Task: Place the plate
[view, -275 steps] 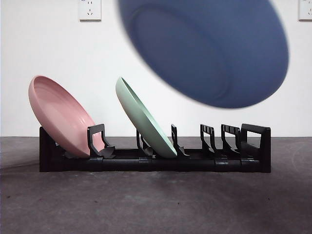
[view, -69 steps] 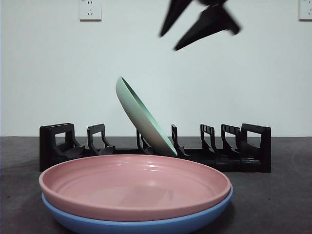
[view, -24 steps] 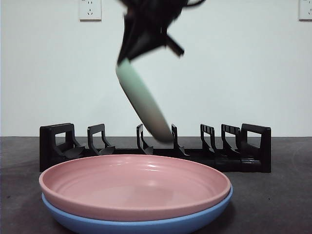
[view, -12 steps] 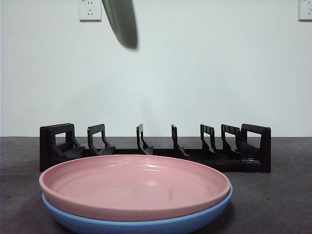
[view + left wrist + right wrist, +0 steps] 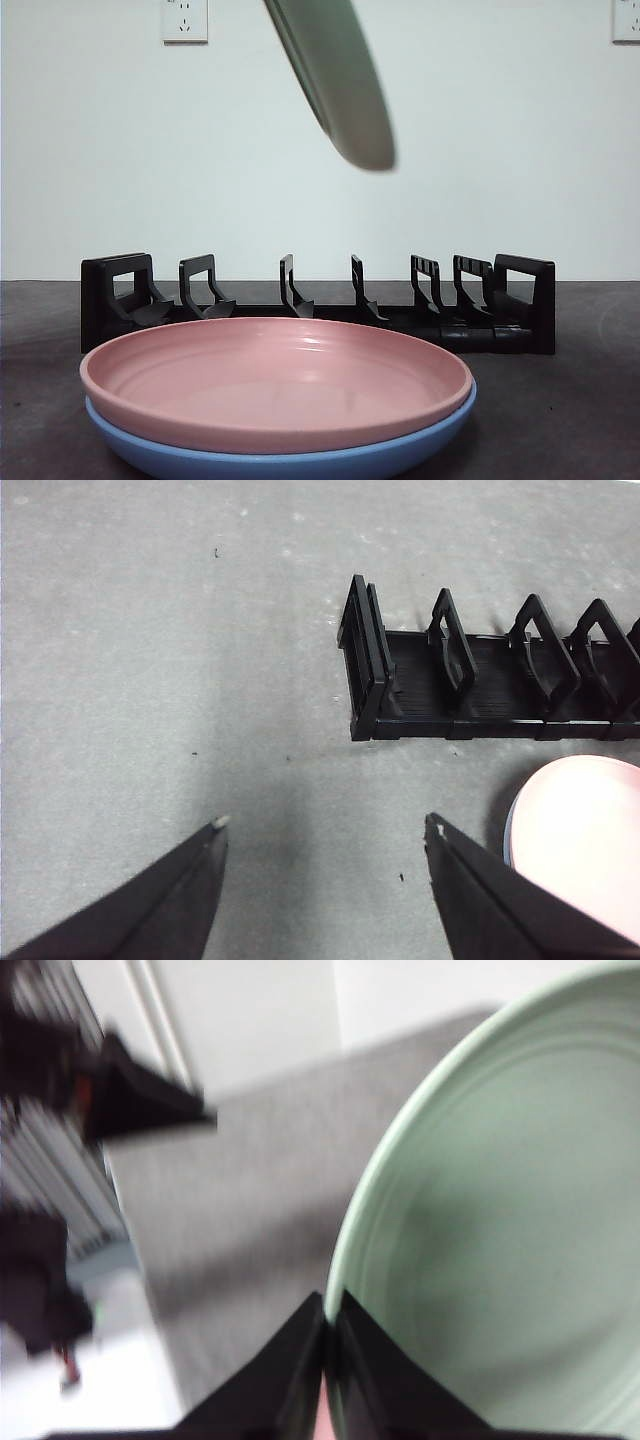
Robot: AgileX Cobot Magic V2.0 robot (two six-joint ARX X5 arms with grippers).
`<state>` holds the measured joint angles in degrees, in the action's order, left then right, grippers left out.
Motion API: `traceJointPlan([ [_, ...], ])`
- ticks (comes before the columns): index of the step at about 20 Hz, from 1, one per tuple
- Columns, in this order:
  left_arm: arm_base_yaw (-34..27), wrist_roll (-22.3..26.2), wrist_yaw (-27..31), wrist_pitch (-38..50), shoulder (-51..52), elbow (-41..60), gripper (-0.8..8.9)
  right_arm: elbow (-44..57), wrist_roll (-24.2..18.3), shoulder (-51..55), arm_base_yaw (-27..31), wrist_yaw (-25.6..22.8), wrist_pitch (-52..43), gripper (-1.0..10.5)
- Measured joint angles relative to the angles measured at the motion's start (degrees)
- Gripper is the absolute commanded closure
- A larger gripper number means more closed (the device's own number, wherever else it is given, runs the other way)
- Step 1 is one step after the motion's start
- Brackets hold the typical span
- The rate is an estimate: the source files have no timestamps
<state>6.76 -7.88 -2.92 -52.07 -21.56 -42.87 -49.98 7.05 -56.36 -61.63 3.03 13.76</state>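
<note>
White wall with 2 sockets, one at the upper left (image 5: 184,19) and one at the upper right, backs a dark grey tabletop (image 5: 560,420). Across the middle of the front view stands a black plate rack (image 5: 320,305), every slot bare. At the lower centre, nearest the camera, a pink plate (image 5: 275,380) lies nested in a blue plate (image 5: 290,462). At the top centre a green plate (image 5: 335,80) hangs in the air, tilted and seen nearly edge-on, well above the rack. The right tool (image 5: 325,1345) is clamped on that plate's rim, jaws pressed together. The left tool (image 5: 325,840) hovers with jaws spread wide and nothing between them, over bare tabletop near the rack's end.
</note>
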Motion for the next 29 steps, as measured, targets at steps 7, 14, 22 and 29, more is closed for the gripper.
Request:
traceJointPlan([
  [7,0.0,-0.09,0.0,0.0,0.0,0.0,5.01,0.0,-9.92,-1.88,-12.92,-5.42,23.52,9.3],
  [14,0.0,-0.52,0.0,-0.02,0.0,0.0,5.01,-0.5,-15.89,-10.93,-15.41,-5.84,27.41,9.3],
  [22,0.0,-0.52,0.0,-0.02,0.0,0.0,5.01,-7.65,-21.31,-21.9,-15.34,-7.37,29.48,9.3],
  [29,0.0,-0.52,0.0,-0.02,0.0,0.0,5.01,-8.63,-22.36,-27.02,-15.23,-7.34,31.04,9.3],
])
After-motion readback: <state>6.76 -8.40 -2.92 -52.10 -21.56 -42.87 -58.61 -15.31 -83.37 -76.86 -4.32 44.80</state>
